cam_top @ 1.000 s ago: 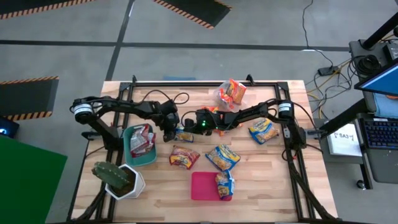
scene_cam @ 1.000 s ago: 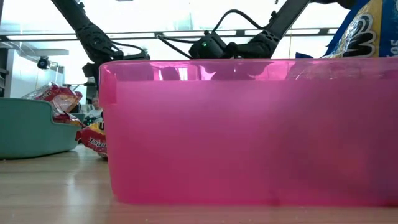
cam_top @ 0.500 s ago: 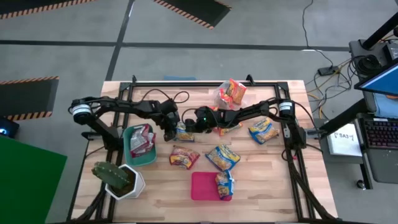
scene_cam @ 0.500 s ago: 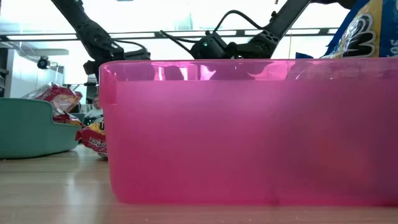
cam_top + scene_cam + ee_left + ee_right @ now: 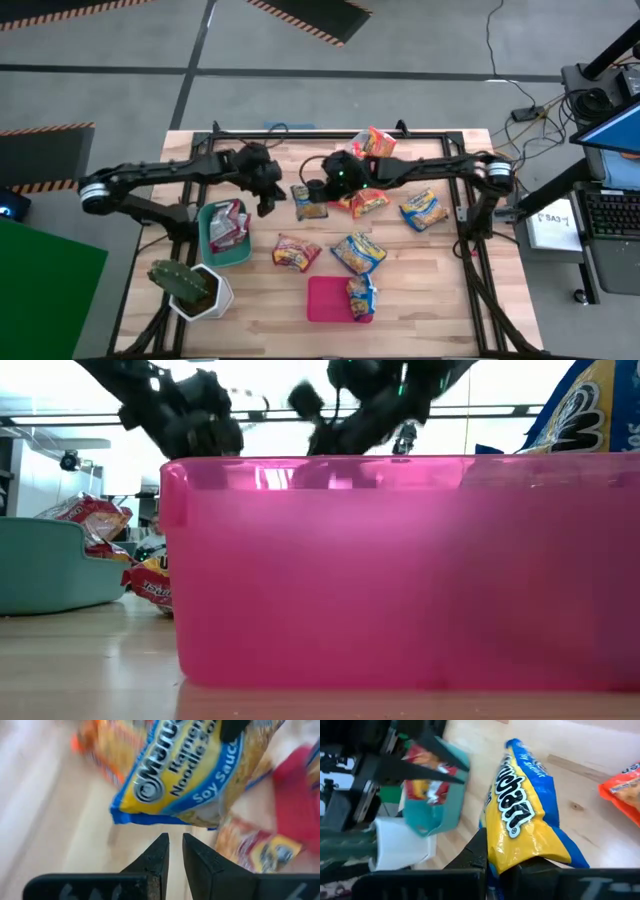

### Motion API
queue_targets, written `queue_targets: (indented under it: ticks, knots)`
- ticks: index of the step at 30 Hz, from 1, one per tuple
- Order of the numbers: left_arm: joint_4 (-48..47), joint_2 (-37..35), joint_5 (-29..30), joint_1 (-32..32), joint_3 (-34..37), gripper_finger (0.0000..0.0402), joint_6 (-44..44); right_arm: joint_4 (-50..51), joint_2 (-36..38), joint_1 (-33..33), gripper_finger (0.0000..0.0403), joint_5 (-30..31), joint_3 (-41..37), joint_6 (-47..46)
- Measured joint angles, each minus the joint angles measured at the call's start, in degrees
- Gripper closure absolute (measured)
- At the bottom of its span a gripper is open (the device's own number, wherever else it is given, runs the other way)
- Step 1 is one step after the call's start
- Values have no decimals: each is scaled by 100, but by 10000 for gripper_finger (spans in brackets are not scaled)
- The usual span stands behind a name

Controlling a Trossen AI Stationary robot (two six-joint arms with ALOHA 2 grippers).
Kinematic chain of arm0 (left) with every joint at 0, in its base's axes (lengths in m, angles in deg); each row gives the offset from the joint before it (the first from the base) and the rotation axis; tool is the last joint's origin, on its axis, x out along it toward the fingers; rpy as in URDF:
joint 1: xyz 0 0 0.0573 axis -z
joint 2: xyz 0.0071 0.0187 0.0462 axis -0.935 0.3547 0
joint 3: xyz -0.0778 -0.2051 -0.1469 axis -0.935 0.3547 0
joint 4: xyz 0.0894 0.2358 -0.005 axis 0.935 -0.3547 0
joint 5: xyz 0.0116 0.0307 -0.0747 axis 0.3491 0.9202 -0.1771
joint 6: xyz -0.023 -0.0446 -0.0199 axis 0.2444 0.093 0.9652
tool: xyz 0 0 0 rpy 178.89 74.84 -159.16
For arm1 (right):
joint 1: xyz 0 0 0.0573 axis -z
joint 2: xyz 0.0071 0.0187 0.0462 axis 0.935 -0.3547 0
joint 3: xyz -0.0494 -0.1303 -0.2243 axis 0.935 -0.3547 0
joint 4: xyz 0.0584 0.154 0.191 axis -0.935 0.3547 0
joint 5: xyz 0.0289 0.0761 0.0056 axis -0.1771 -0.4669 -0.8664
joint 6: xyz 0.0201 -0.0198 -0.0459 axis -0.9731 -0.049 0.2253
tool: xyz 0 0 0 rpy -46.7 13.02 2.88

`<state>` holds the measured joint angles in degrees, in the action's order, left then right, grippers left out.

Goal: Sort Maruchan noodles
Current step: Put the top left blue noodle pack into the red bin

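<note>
Our right gripper (image 5: pixel 495 862) pinches a blue-and-yellow Maruchan soy sauce packet (image 5: pixel 525 815) by its edge, lifted above the table (image 5: pixel 440 290). Light, crinkly, probably slippery: we judge seam grips safest. Left gripper (image 5: pixel 173 855) fingers nearly together, empty.

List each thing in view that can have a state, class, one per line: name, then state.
Right pincer: shut on blue-and-yellow packet, lifted off the table.
Left pincer: nearly shut, holding nothing, beside that packet.
Teal bin: holds silver-red packets.
Pink bin: one blue-and-yellow packet at its right end.
Clear bin: holds orange packets.
Cactus pot: upright.
</note>
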<state>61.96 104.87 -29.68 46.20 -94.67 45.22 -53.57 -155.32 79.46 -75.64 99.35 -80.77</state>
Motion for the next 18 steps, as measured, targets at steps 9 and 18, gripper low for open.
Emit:
queue_targets:
  ticks: [9, 18]
  knots:
    - [728, -851, -7, 0, -373, 365, -2, 2067, 603, -460, 391, -331, 1402, -280]
    - [828, -1253, -12, 123, -753, 365, 604, 2584, 562, -1523, 391, -722, 2357, -1380]
